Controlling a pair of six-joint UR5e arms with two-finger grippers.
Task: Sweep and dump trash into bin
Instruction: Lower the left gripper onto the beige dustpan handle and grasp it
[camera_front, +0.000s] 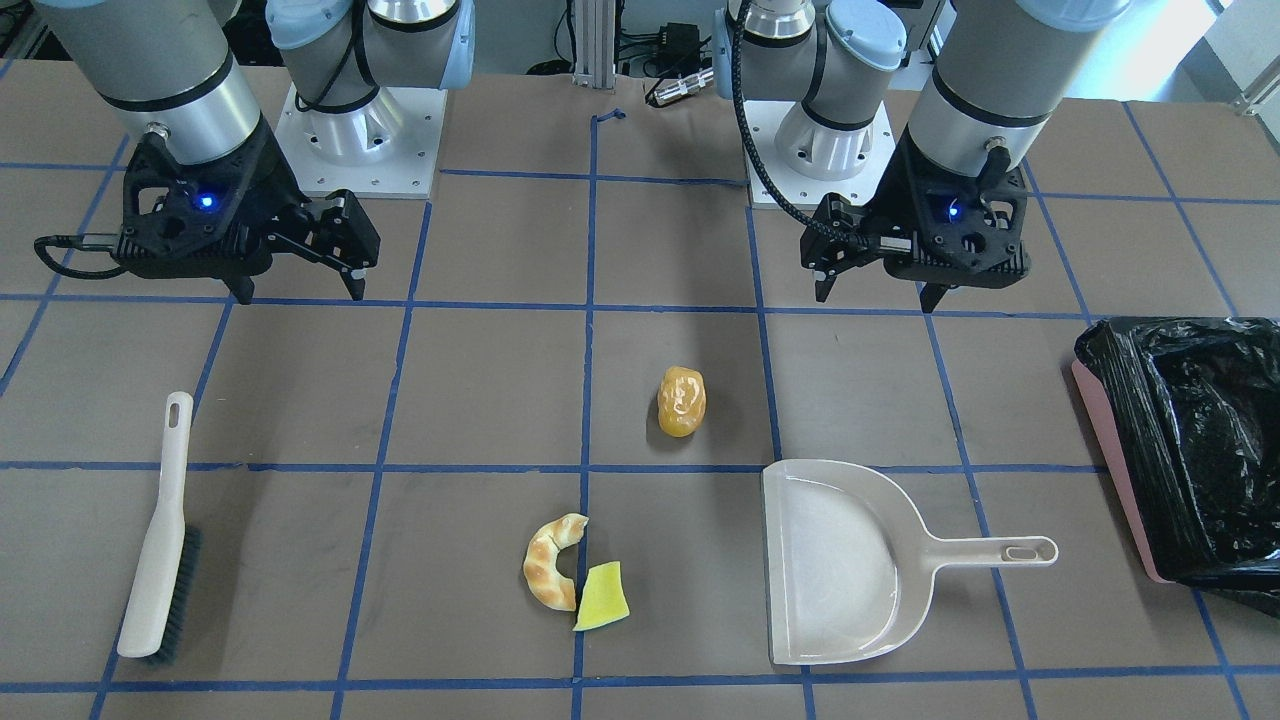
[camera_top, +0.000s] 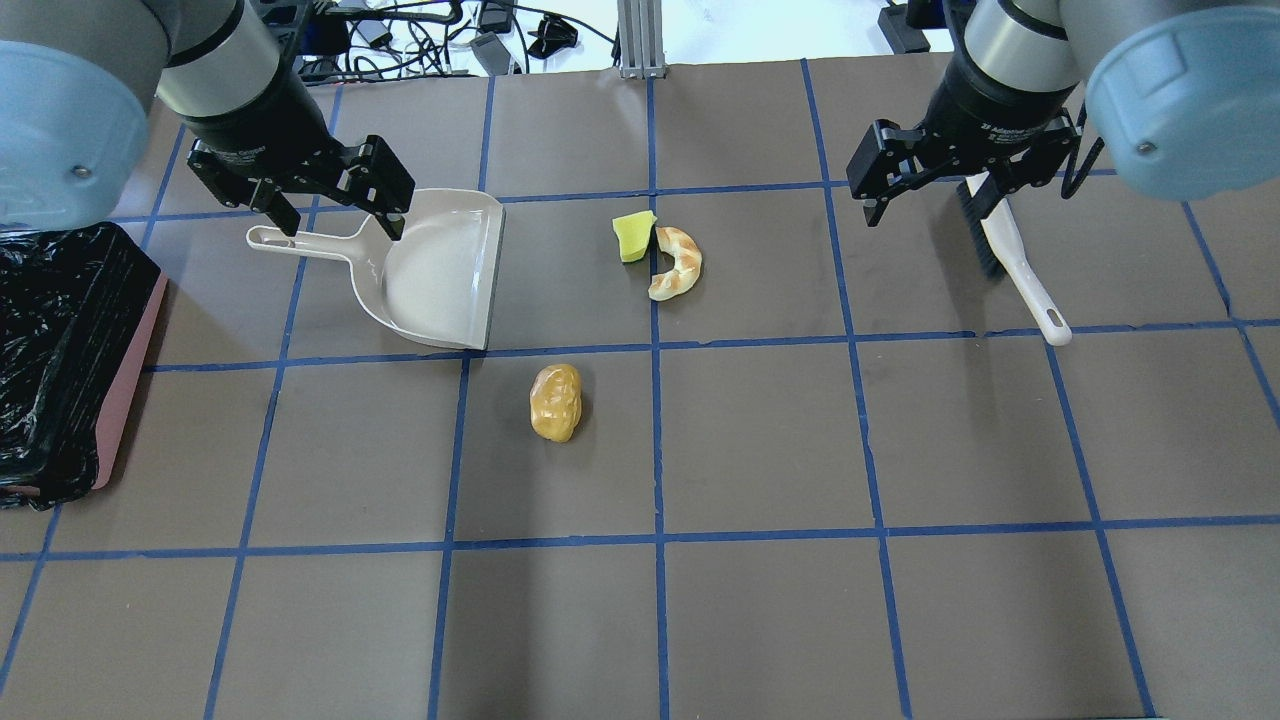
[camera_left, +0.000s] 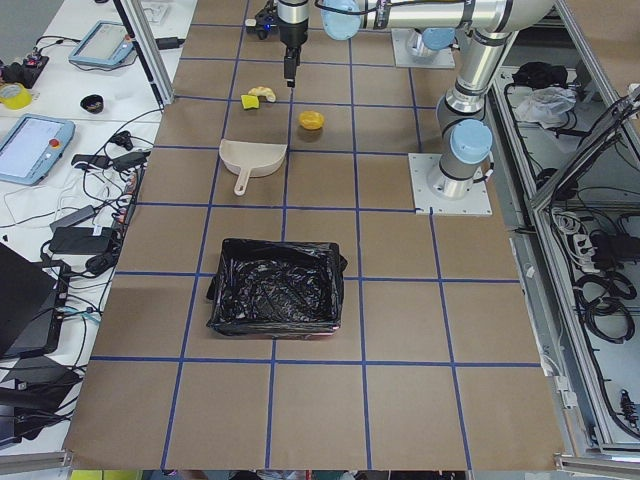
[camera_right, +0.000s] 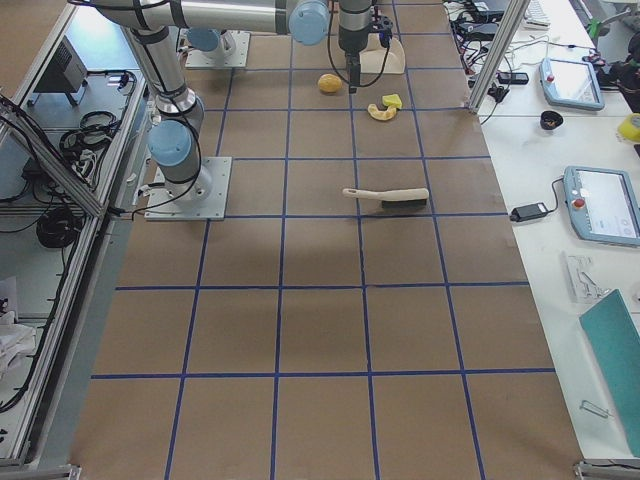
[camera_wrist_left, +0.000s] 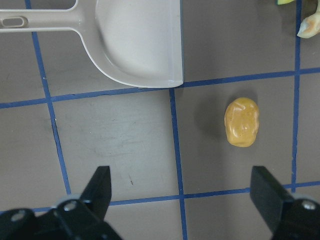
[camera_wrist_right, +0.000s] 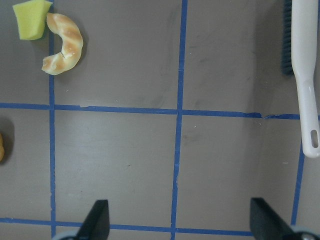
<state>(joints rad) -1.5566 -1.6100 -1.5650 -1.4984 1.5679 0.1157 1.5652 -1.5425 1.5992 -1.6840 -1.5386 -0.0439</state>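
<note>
L gripper (camera_front: 876, 298) & R gripper (camera_front: 300, 293) fingers spread, empty; dustpan (camera_front: 840, 560) looks light, stiff, so grab its thin handle (camera_front: 990, 552); glossy lump (camera_front: 682, 401) near its mouth prob rolls.

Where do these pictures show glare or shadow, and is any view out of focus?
Exterior front-facing: the black bag lining the bin glints white, and the orange-yellow lump carries a bright highlight. Left wrist-mounted: the lump throws a soft shadow to its left in that view. Overhead exterior: the background beyond the table is blown out white. No view looks blurred.
</note>
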